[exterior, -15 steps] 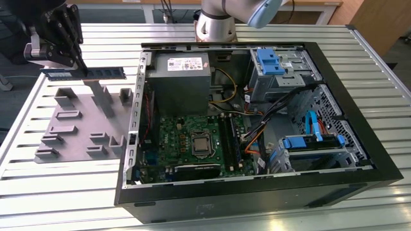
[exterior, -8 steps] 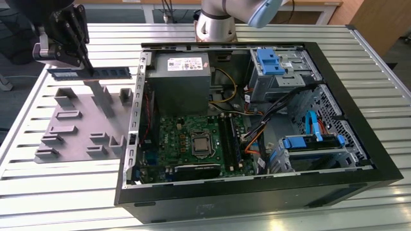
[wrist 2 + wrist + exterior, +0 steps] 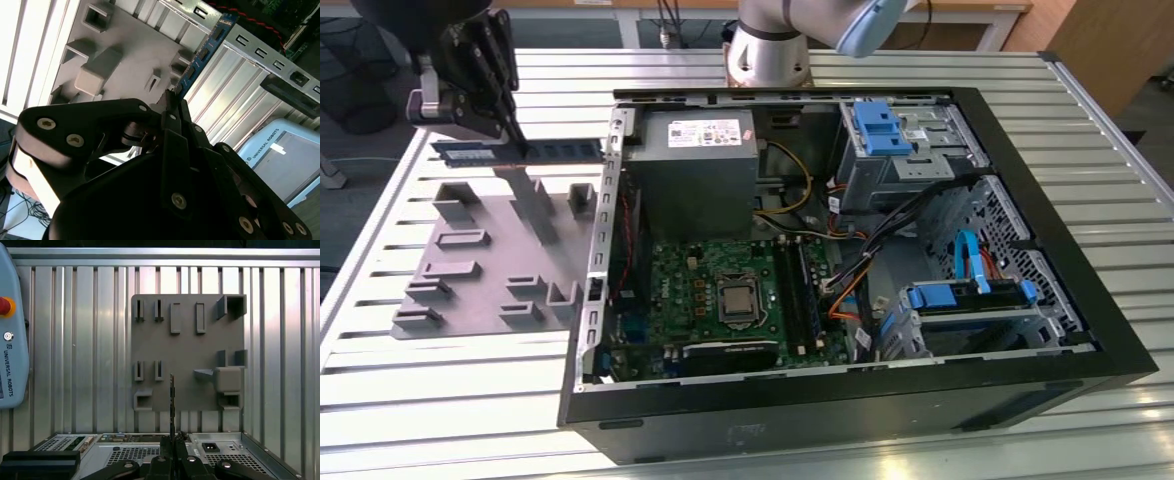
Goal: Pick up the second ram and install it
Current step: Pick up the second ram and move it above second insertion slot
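One thin blue strip, the second ram [image 3: 560, 150], sits clamped in the shut jaws, running out past them on both sides. Likely light, stiff, fragile: grip the board's edges, spare the chips. Under the jaws, a grey fixture [image 3: 494, 260] on the slatted desk [image 3: 454, 400]; an open computer case [image 3: 854, 405] stands just beside it.

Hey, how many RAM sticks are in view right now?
1: the second ram is clamped in the gripper, over the grey fixture, to the exterior view's left of the computer case. Another may sit hidden in the motherboard slots; I cannot tell.
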You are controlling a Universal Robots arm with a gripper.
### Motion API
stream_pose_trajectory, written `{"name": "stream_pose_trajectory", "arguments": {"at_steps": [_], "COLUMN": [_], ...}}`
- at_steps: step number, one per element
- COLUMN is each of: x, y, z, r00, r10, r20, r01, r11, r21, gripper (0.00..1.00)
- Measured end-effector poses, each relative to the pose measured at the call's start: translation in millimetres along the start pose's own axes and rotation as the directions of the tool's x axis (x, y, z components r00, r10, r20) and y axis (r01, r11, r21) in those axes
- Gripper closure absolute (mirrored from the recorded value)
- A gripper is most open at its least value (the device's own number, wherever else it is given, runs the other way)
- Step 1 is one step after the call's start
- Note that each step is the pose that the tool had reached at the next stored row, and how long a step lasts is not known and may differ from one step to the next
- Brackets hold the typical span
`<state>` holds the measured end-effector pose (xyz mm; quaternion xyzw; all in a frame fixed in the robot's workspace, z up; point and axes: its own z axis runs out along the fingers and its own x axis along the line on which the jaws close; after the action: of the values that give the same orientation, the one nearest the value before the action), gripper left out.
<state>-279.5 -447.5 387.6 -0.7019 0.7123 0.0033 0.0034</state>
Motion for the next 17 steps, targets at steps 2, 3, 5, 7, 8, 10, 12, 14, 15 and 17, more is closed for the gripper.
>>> {"name": "stream_pose_trajectory", "arguments": {"at_steps": [2, 3, 5, 7, 8, 10, 12, 14, 15, 17], "x": [-0.1, -0.1, -0.1, -0.2, -0.2, -0.2, -0.3, -0.3, -0.4, -0.4], "y": [-2.8, -4.3, -7.5, -10.8, -12.5, -15.9, -19.2, -22.1, -23.6, -26.6], "z": [-0.1, 0.0, 0.0, 0.0, 0.0, 0.0, 0.0, 0.0, 0.0, 0.0], "r00": [1.0, 1.0, 1.0, 1.0, 1.0, 1.0, 1.0, 1.0, 1.0, 1.0], "r10": [0.0, 0.0, 0.0, 0.0, 0.0, 0.0, 0.0, 0.0, 0.0, 0.0], "r20": [-0.0001, -0.0001, -0.0001, 0.0, -0.0001, -0.0001, -0.0001, -0.0001, -0.0001, -0.0001], "r01": [0.0, 0.0, 0.0, 0.0, 0.0, 0.0, 0.0, 0.0, 0.0, 0.0], "r11": [1.0, 1.0, 1.0, 1.0, 1.0, 1.0, 1.0, 1.0, 1.0, 1.0], "r21": [-0.0001, -0.0001, 0.0, 0.0, -0.0001, -0.0001, -0.0001, -0.0001, -0.0001, -0.0001], "gripper": [0.86, 0.86, 0.86, 0.86, 0.86, 0.86, 0.86, 0.86, 0.86, 0.86]}}
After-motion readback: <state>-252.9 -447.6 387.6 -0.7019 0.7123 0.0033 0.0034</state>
